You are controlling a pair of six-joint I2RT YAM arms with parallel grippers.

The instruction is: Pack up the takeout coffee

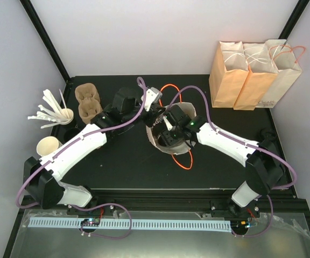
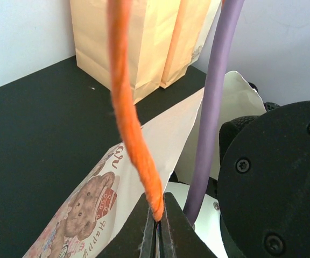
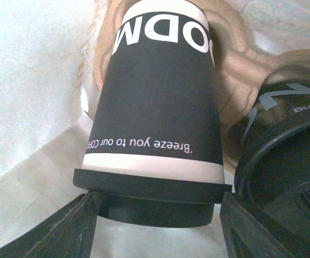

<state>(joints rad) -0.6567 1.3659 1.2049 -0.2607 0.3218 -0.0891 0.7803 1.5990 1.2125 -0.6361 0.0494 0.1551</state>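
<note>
Deep inside the smooth white paper bag [image 2: 166,129], the tapered black takeout coffee [image 3: 157,107] stands with its base at a moulded brown pulp carrier [image 3: 241,70]. The right gripper [image 3: 157,217] has its fingers flanking the cup's round plastic lid [image 3: 152,191], though whether they touch it is unclear. The left gripper [image 2: 156,217] pinches the bag's twisted orange rope handle [image 2: 128,107].

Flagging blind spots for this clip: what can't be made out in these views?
Right wrist view: whether the right gripper jaws touch the takeout coffee; the bottom edge crops them.
Left wrist view: inside of the white bag, hidden behind the right arm's black housing.
Top view: the takeout coffee, covered by both arms.
</note>
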